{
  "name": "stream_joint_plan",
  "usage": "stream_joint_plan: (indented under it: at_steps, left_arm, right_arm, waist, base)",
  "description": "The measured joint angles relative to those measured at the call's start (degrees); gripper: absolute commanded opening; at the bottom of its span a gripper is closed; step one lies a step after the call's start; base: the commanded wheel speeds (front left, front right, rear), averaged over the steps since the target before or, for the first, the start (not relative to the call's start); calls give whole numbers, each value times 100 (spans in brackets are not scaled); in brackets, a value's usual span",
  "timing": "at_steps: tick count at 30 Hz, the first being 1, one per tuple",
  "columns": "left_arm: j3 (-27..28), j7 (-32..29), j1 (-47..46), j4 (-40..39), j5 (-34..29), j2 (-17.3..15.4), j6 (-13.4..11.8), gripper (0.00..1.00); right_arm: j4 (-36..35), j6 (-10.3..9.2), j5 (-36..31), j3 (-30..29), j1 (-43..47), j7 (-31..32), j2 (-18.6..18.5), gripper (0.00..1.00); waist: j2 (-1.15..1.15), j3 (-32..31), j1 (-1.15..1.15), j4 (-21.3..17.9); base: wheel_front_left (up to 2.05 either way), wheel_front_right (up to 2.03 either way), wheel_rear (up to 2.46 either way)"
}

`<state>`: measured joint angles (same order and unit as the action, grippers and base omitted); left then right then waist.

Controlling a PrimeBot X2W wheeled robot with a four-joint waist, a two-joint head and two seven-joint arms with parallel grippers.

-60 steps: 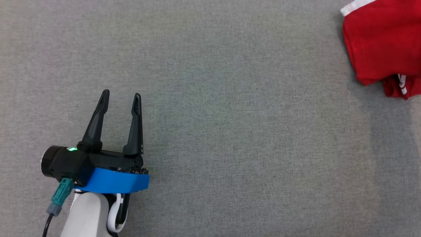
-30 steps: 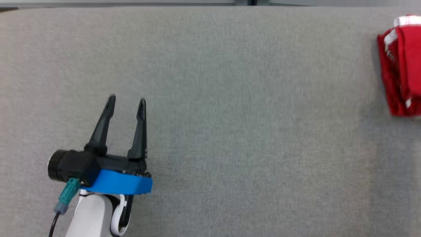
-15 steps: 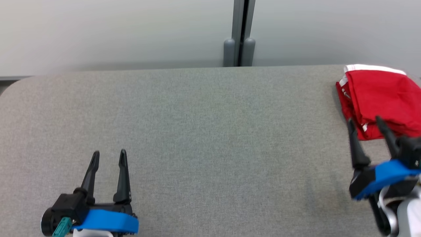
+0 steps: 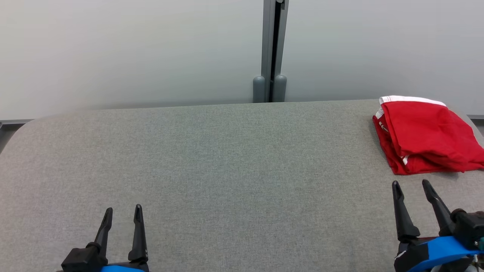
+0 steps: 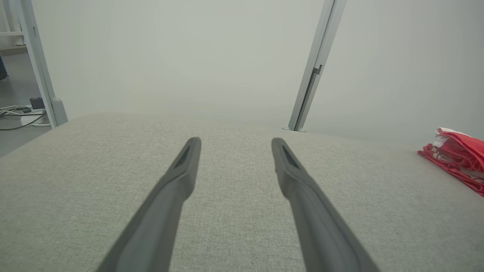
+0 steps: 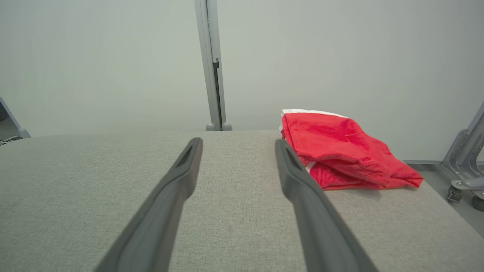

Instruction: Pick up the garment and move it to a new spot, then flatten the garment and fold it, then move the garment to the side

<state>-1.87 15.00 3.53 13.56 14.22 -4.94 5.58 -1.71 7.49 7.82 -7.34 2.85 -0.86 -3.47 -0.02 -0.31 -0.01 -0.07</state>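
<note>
Left gripper (image 4: 123, 208), right gripper (image 4: 411, 183) spread wide, empty. Folded red cloth garment with white trim (image 4: 427, 136) just beyond right fingertips. Set-aside step likely done; next: park arms.

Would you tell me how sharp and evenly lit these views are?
Head view: sharp, evenly lit, soft shadow beside the garment. Left wrist view: left tool blurs near the lens; wall post leans. Right wrist view: garment crisp, faint shadow beneath.

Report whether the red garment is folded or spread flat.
Folded, loosely: the red garment lies as a compact layered bundle near the table right edge, stacked edges showing.
</note>
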Motion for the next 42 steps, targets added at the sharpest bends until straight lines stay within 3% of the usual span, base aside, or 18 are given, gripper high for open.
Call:
stream_joint_plan:
  at_steps: [9, 29, 30, 42]
  left_arm:
    - [-80, 0, -1, 174, -18, 25, 10, 100]
    - [-204, -5, 69, 58, -54, 22, -56, 100]
    - [-212, -12, 81, 79, -54, 25, -53, 0]
    - [-236, -120, 343, 563, 180, 130, -51, 0]
  right_arm:
    - [498, 0, -62, 197, -17, -428, 30, 100]
    - [753, 0, -1, 223, -64, -479, 47, 100]
    - [772, 0, 0, 224, -54, -477, 49, 0]
    - [1347, 0, 261, 223, 115, -366, 121, 0]
  waist:
    - [2, -80, 1, 81]
    - [2, -80, 1, 65]
    - [2, -81, 1, 64]
    - [2, -78, 1, 61]
  base:
    - [0, 0, 0]
    - [0, 0, 0]
    - [0, 0, 0]
    - [0, 0, 0]
